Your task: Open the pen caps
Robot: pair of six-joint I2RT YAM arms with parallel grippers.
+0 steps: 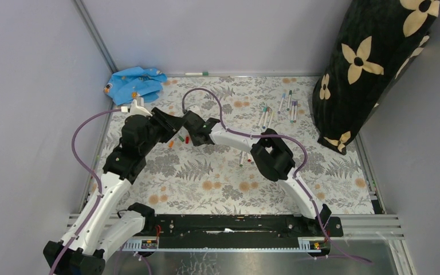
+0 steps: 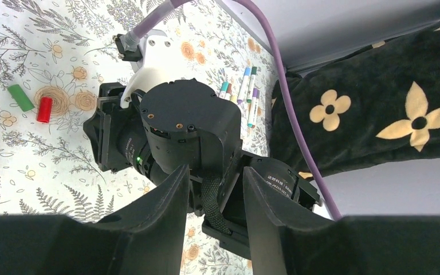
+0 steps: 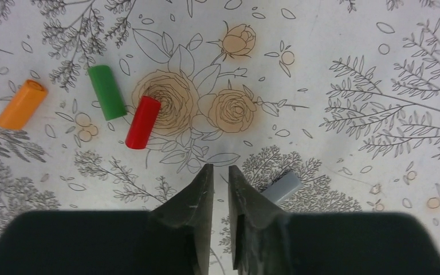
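The right gripper [image 3: 219, 169] hangs low over the flower-patterned table [image 1: 206, 183], left of the middle. Its fingers are drawn almost together, with only a thin slit between them and nothing visible in it. A short grey cylinder [image 3: 282, 187] shows just beside one finger; whether it is touched cannot be told.

Just ahead of those fingertips lie three loose caps: an orange cap [image 3: 21, 104], a green cap [image 3: 107, 91] and a red cap [image 3: 143, 121]. The green and red ones are nearly touching, and the orange one lies a little apart.

The left gripper [image 2: 215, 172] points at the right arm's wrist with its fingers partly open and empty.

The pens [image 1: 266, 116] lie in a loose cluster near the far edge, towards the far right corner, beside a black flowered bag [image 1: 366, 69]. A blue cloth [image 1: 134, 83] sits crumpled in the far left corner.
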